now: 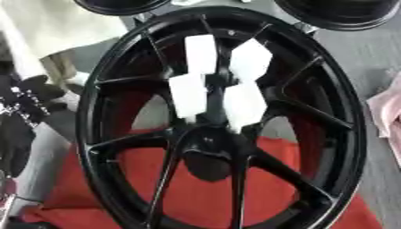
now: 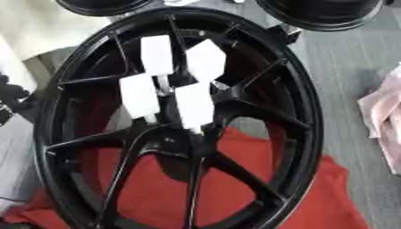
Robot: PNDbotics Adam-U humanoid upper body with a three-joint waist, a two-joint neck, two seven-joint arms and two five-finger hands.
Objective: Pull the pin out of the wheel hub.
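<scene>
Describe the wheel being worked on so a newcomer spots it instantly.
Find the red cloth. The big black spoked wheel rests on it, filling the view. Unlike the two dark round things cut off at the top, it has four white blocks near its hub.

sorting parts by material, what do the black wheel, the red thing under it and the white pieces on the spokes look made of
Black wheel: looks like cast metal with glossy black paint; rigid thin spokes, soft sheen on the rim.
Red thing: cloth, matte; it wrinkles and drapes under the wheel.
White pieces: blocky, matte, four around the hub; possibly paper or plastic, cannot tell which.
</scene>
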